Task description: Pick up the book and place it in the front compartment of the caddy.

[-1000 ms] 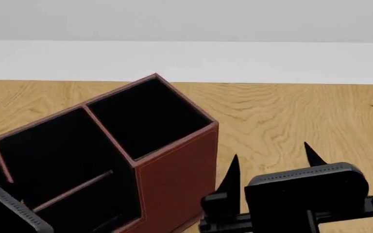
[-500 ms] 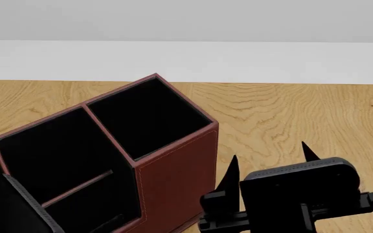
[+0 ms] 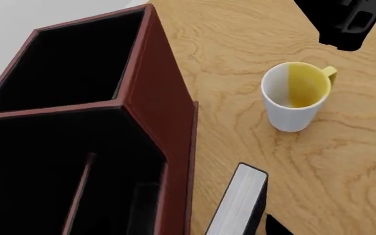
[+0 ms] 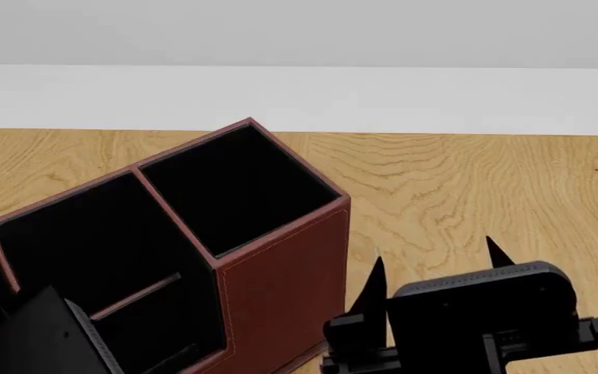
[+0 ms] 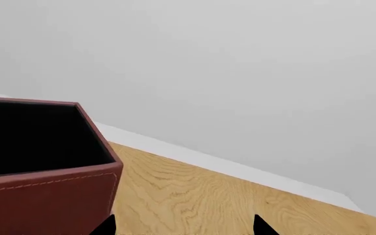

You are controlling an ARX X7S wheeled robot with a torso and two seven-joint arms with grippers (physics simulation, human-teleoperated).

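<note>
One book (image 3: pixel 240 200) stands on edge, pages up, its length along the caddy (image 3: pixel 168 112) wall, mug (image 3: pixel 295 98) nearby; your right gripper (image 4: pixel 434 269) is spread, left grip unclear.

A light oak-grained table (image 4: pixel 466 187) fills the lower part of the head view, its wavy grain running across the top. Behind its far edge stands a plain pale grey wall (image 4: pixel 299 31), with a whiter band (image 4: pixel 299 97) along its foot. The light is even and soft, without hard shadows.
</note>
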